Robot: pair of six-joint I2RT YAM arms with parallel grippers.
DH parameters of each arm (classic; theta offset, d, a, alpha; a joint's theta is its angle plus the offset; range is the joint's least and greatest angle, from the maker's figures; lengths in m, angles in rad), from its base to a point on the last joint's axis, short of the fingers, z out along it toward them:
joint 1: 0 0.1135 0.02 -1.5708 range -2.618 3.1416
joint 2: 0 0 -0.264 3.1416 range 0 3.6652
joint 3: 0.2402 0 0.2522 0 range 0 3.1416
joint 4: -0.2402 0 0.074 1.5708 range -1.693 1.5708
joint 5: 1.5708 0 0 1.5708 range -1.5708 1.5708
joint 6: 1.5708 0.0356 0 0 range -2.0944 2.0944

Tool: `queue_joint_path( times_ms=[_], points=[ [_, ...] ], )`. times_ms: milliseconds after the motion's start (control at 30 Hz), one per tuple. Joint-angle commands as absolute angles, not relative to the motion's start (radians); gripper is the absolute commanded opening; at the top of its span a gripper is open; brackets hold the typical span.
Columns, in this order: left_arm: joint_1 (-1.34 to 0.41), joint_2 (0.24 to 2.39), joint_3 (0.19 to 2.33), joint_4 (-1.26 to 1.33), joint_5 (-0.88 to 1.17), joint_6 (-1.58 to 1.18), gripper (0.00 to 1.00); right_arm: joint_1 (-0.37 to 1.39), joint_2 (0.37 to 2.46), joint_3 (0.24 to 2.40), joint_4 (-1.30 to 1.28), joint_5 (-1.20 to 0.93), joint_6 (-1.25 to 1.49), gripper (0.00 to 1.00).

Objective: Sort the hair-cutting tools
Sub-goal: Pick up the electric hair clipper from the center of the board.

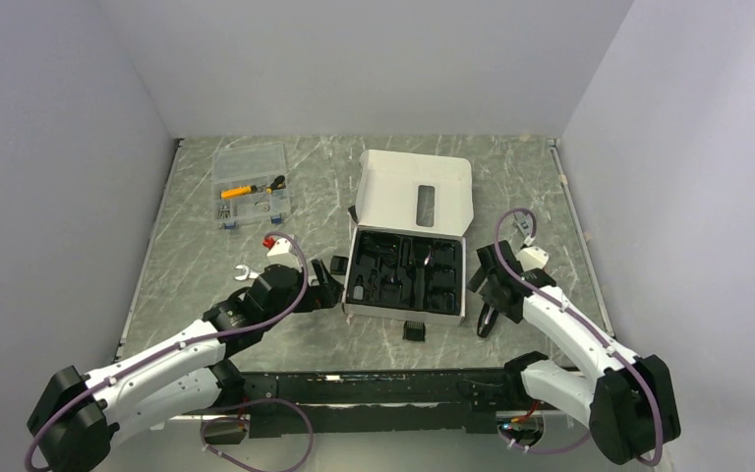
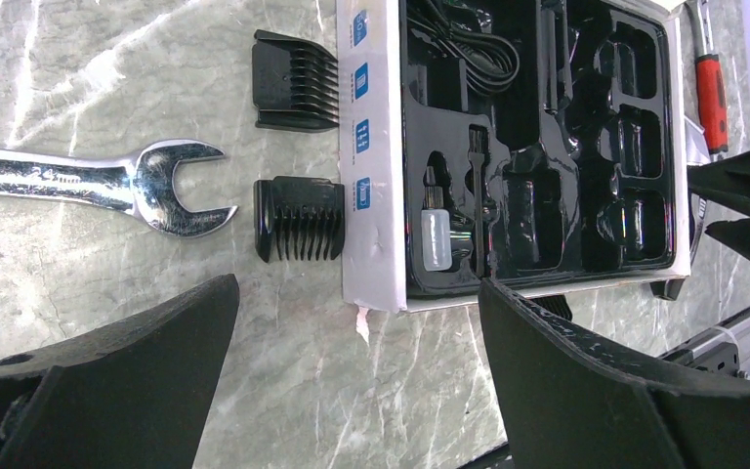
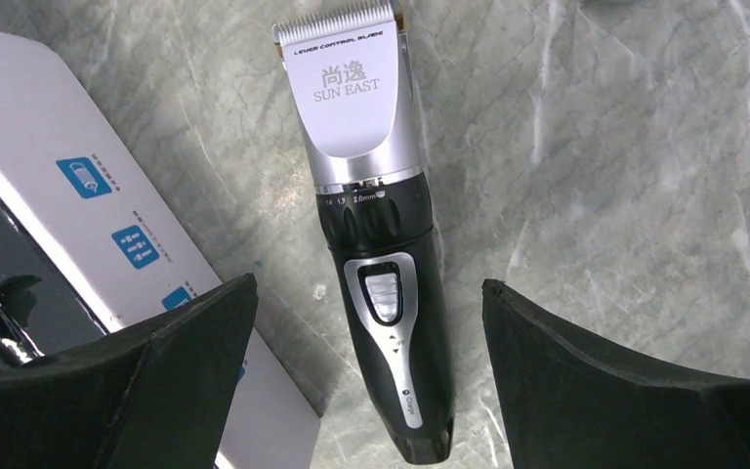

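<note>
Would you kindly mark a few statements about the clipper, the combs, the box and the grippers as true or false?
1. The black-and-silver electric hair clipper lies on the grey marble table, outside the white cardboard box. True.
2. The right gripper is shut on the clipper. False: its jaws are open, one on either side of the clipper.
3. The two black plastic comb attachments lie inside the box. False: they lie on the table, between the silver open-end wrench and the box's outer wall.
4. The box is open, with its lid folded back. True.
5. The left gripper is open and holds nothing. True.
</note>
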State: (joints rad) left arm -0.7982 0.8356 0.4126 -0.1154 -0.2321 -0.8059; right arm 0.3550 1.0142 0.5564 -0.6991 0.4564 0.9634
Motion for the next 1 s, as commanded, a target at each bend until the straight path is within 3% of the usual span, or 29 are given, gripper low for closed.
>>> queue_joint_path(
  times_ms=[0, 967],
  points=[
    [-0.799, 0.844, 0.425, -0.071, -0.217, -0.798, 0.99, 0.316, 1.034, 0.536, -0.613, 0.415, 0.967, 0.87],
    [-0.798, 0.926, 0.429, -0.04, -0.203, -0.813, 0.99, 0.253, 1.106, 0.51, -0.5, 0.335, 0.862, 0.59]
  ],
)
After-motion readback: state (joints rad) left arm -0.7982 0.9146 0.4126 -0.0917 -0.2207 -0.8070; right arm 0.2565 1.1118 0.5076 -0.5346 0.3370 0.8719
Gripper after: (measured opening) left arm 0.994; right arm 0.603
